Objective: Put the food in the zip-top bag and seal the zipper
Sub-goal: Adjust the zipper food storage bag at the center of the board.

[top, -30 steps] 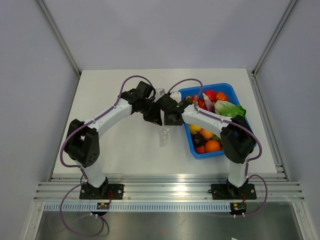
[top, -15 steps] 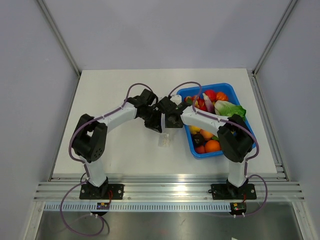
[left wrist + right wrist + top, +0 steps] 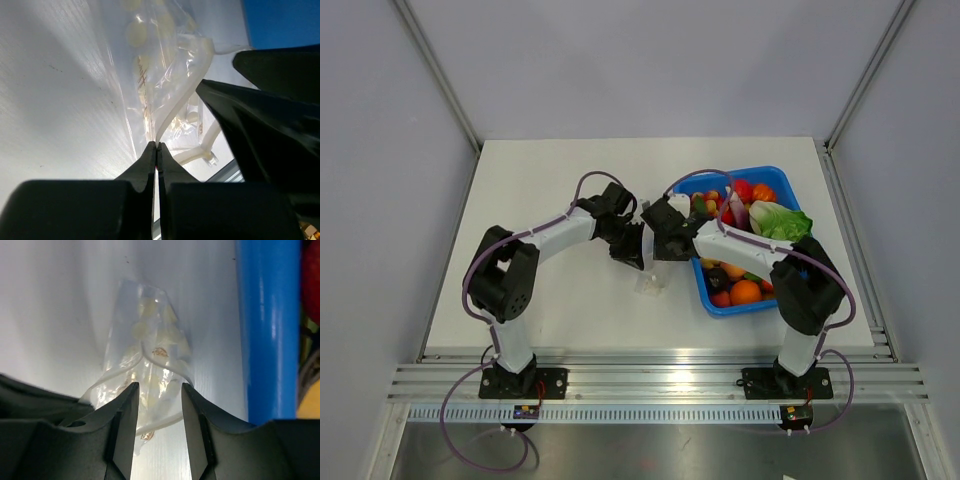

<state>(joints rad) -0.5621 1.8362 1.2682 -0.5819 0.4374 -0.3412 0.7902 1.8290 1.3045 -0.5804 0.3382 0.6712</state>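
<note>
The zip-top bag (image 3: 648, 283) is a small clear crinkly pouch hanging just above the white table between both arms. My left gripper (image 3: 157, 146) is shut on the bag's mouth edge, pinching the pale zipper (image 3: 176, 106) strip. My right gripper (image 3: 159, 390) is open, its fingers straddling the other side of the bag (image 3: 150, 340) mouth without closing on it. In the top view the left gripper (image 3: 632, 256) and right gripper (image 3: 666, 246) stand close together. The food, a small dark purple fruit (image 3: 717, 277), lies in the blue tray (image 3: 777, 174).
The blue tray holds orange, red and yellow toy fruits and a green cabbage (image 3: 780, 218). Its blue wall (image 3: 267, 330) runs close along the right side of my right gripper. The right gripper's black finger (image 3: 250, 125) crowds the left wrist view.
Both grippers and the bag have drifted a little toward the near edge of the table. The left arm's elbow has swung right. Neither gripper's opening has changed.
</note>
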